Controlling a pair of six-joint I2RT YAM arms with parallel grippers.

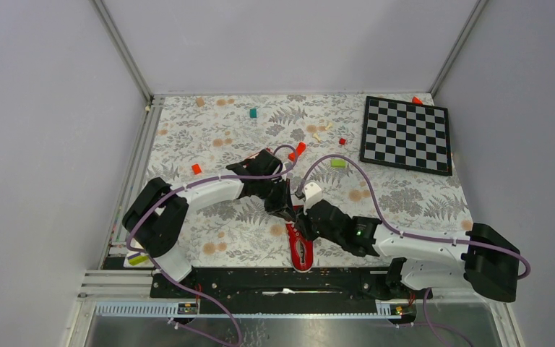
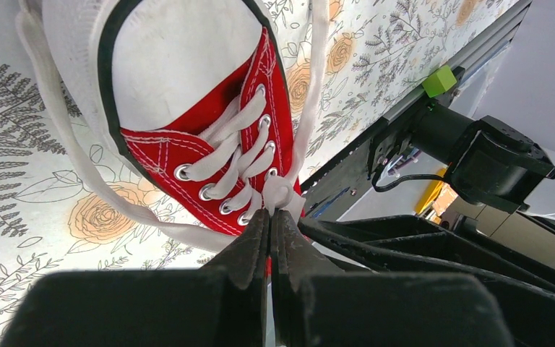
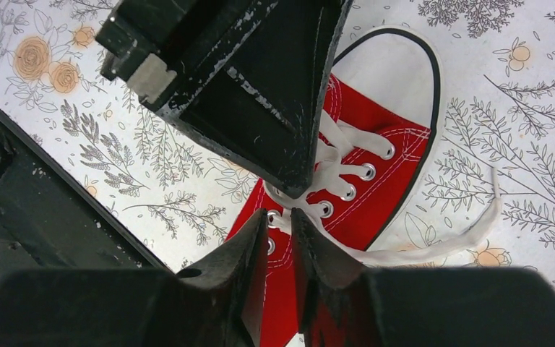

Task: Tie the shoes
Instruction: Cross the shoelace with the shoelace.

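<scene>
Red canvas sneaker [image 2: 181, 148] has its white lace [image 2: 278, 194] pinched in the shut left pincer [image 2: 269, 214]; right pincer [image 3: 280, 217] stands slightly parted.

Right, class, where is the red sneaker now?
In the top view, the red sneaker lies centrally at the table's near edge, ahead of the black base rail, with the left fingers and right fingers meeting at its white laces.

A table [image 1: 419, 199] under a floral cloth is carrying a chessboard [image 1: 406, 134] at upper right and a red sneaker [image 1: 301, 249] at lower centre, its white laces [image 3: 441, 242] trailing over the cloth. Small coloured blocks [image 1: 253, 113] are lying scattered along the top.
</scene>
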